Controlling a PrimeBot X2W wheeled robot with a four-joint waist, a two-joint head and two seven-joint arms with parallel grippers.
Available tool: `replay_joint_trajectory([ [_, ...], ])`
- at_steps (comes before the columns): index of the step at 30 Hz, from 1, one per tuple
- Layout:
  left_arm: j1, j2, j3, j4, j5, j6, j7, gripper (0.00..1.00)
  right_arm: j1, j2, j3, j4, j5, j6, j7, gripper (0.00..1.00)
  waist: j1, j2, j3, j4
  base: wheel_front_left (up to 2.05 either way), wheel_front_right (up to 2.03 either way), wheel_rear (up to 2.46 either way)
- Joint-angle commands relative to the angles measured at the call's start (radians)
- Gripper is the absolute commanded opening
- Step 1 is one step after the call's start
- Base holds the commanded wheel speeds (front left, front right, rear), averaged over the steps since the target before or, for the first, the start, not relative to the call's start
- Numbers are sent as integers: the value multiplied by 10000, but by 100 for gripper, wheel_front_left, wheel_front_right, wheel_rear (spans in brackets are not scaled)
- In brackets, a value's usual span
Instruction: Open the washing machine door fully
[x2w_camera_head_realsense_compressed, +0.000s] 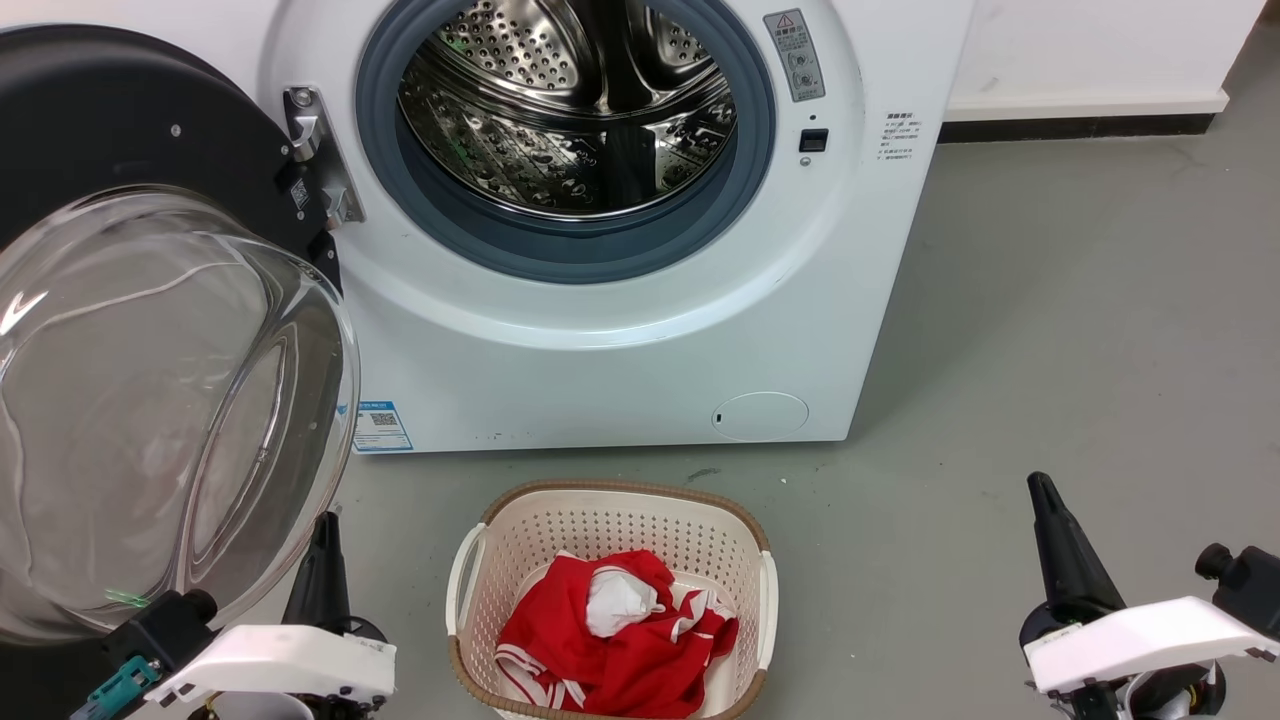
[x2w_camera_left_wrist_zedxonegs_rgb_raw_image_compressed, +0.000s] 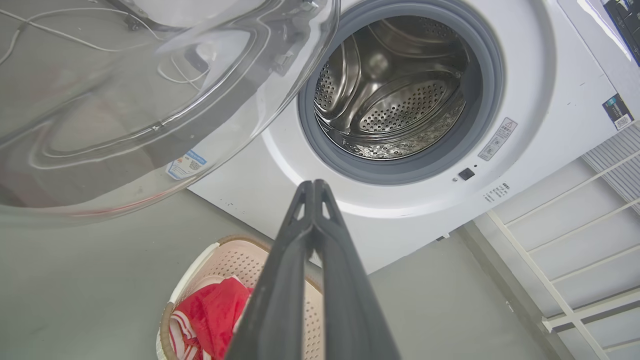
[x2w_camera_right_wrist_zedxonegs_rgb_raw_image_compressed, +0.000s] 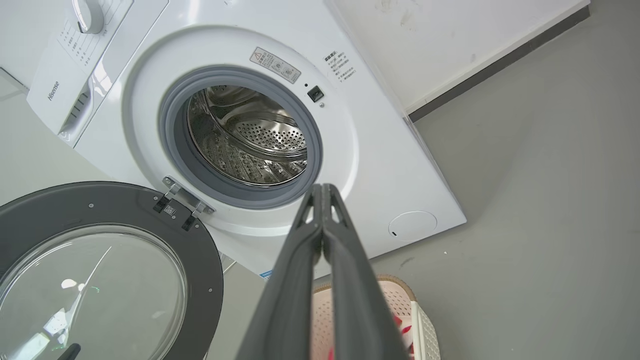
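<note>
The white washing machine (x2w_camera_head_realsense_compressed: 620, 370) stands ahead with its steel drum (x2w_camera_head_realsense_compressed: 570, 110) exposed inside a grey gasket. The washing machine door (x2w_camera_head_realsense_compressed: 150, 400), black-rimmed with a bulging clear glass bowl, is swung wide to the left on its metal hinge (x2w_camera_head_realsense_compressed: 320, 160). The door (x2w_camera_right_wrist_zedxonegs_rgb_raw_image_compressed: 100, 270) also appears at lower left in the right wrist view, and its glass (x2w_camera_left_wrist_zedxonegs_rgb_raw_image_compressed: 140, 100) fills the upper left of the left wrist view. My left gripper (x2w_camera_head_realsense_compressed: 325, 535) sits shut just below the glass bowl, holding nothing. My right gripper (x2w_camera_head_realsense_compressed: 1040, 490) is shut and empty over the floor at lower right.
A beige laundry basket (x2w_camera_head_realsense_compressed: 480, 560) holding red and white clothing (x2w_camera_head_realsense_compressed: 620, 640) stands on the grey floor in front of the washer, between the two grippers. A white wall with a dark skirting (x2w_camera_head_realsense_compressed: 1080, 125) runs behind on the right.
</note>
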Motion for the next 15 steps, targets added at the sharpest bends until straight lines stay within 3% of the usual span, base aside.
replay_joint_trajectory([
  [1, -316, -8, 71, -69, -374, -98, 75, 0, -314, -84, -38, -39, 441, 0, 44, 0, 0, 0, 0, 5, 0, 0, 0],
  [15, -493, -66, 203, 155, -2194, -351, 538, 0, -488, -116, -145, 260, 2389, 0, 313, 0, 0, 0, 0, 52, 0, 0, 0],
])
